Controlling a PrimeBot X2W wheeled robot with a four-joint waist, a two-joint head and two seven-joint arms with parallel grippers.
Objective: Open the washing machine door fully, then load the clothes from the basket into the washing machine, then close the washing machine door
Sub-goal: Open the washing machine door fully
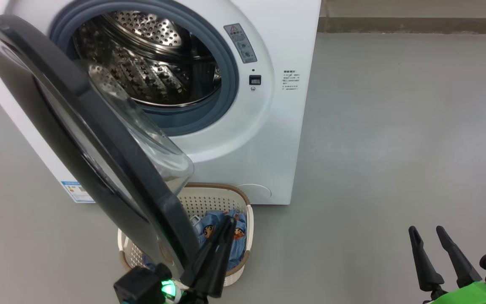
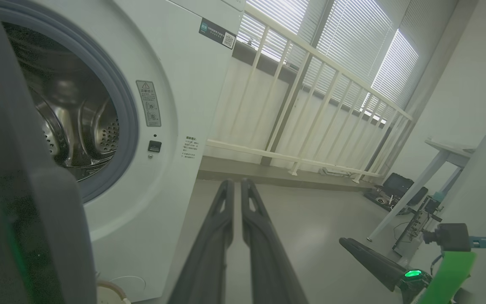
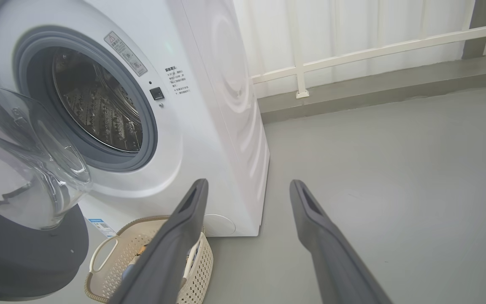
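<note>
- grey floor (image 1: 373,147), white railing behind; the washing machine (image 1: 260,139) stands on the floor.
- left gripper (image 1: 229,219): fingers pressed together, nothing between them, tips just beside the free edge of the washing machine door (image 1: 120,147), on its glass side.
- door swung out toward the robot, overhanging the basket (image 1: 215,200); judged short of fully open, so the push goes leftward.
- the clothes (image 1: 238,245) lie in the basket, under the left tips.
- right gripper (image 1: 426,230): spread wide, empty, well apart to the right; the left arm is nearer.
</note>
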